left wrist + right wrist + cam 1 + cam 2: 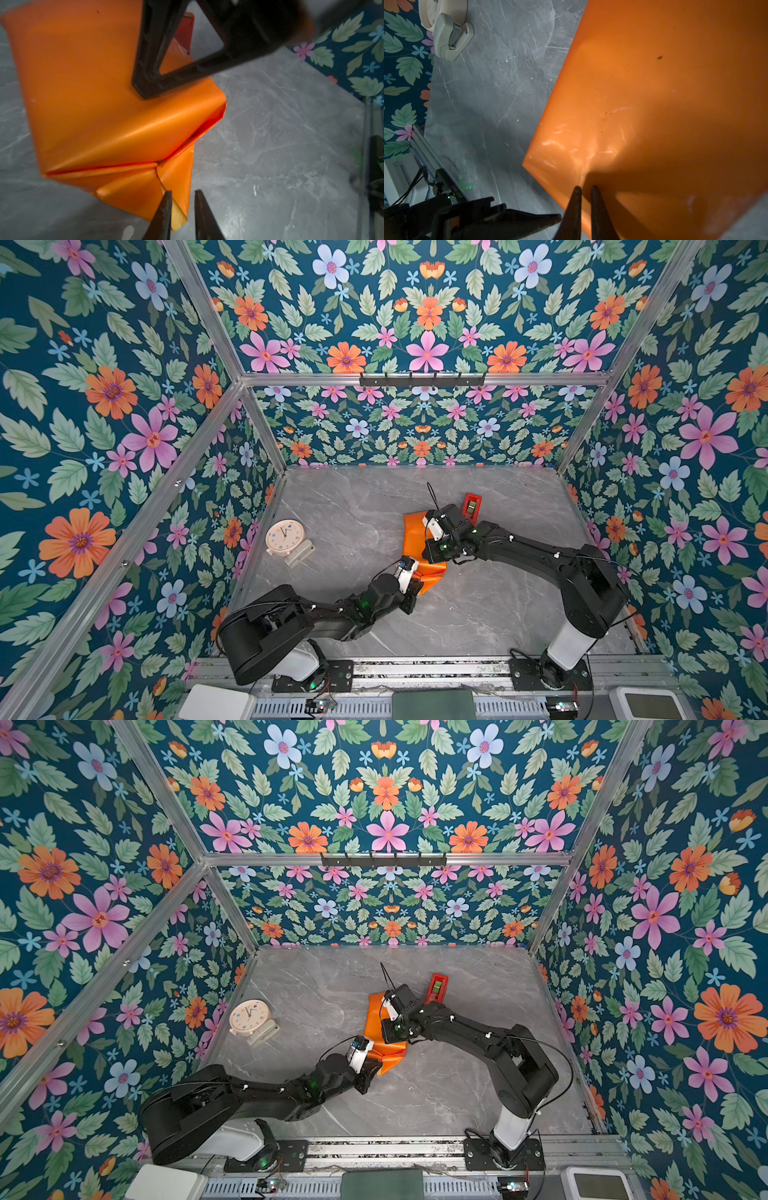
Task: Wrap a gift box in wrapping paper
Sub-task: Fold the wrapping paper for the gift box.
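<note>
- A cream round alarm clock (pixel 285 538) beside a pale stapler lies near the left edge of the grey marble-patterned surface (pixel 353 497). The two are well apart from everything else.
- The left gripper (pixel 182 193) is low over the surface at the near end of the parcel. Its two dark fingers (pixel 166 205) are a little apart, and bare surface shows in the gap between them. The tip of a loose paper flap reaches into this gap, but the fingers do not clamp it and hold nothing.
- The glossy orange wrapping paper (pixel 413 531) is folded around the gift box. The parcel rests on the surface a little right of the middle, between the two grippers. The box itself is completely hidden under the paper. The top face is smooth in the right wrist view (pixel 654 104). At the near end the paper is creased into triangular folds (pixel 128 182). The lowest flap lies flat on the surface and shows a paler yellow underside at its tip (pixel 178 220).
- The right gripper (pixel 586 188) comes down from above onto the top face of the parcel, close to its near corner. Its fingers (pixel 576 199) are almost together, with only a thin slit between them. Their tips press on the paper. I see nothing held between them.
- A narrow red plastic tape dispenser (pixel 472 504) stands just beside the far end of the parcel, partly behind the right arm. Whether it touches the paper I cannot tell.
</note>
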{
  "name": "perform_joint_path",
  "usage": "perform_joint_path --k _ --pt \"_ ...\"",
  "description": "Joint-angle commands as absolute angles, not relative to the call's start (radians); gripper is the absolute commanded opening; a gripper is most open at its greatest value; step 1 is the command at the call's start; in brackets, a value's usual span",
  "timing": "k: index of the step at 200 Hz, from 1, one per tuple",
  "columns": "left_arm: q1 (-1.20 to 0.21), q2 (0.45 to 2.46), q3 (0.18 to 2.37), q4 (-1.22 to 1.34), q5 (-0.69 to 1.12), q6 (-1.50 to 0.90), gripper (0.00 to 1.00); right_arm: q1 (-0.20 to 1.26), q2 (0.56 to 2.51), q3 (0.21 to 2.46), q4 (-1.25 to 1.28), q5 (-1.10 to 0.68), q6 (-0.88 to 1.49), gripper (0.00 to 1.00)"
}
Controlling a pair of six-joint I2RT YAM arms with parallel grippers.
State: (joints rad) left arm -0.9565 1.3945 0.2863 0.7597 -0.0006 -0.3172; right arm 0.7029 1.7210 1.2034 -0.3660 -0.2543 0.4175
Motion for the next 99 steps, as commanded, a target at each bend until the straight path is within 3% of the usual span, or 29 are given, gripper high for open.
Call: perform_joint_path --k 1,55,99 --pt "-0.931 1.324 0.281 0.728 -0.014 -0.372 0.30 0.703 1.700 1.251 -0.420 -0.246 0.395 0.14" --pt "-0.697 1.182 0.364 0.560 0.137 -0.598 0.50 0.676 1.523 1.199 -0.479 -0.203 0.411 0.24" --pt "-0.604 1.334 0.545 0.457 0.214 -0.705 0.59 0.621 1.450 1.048 -0.395 -0.234 0.567 0.48"
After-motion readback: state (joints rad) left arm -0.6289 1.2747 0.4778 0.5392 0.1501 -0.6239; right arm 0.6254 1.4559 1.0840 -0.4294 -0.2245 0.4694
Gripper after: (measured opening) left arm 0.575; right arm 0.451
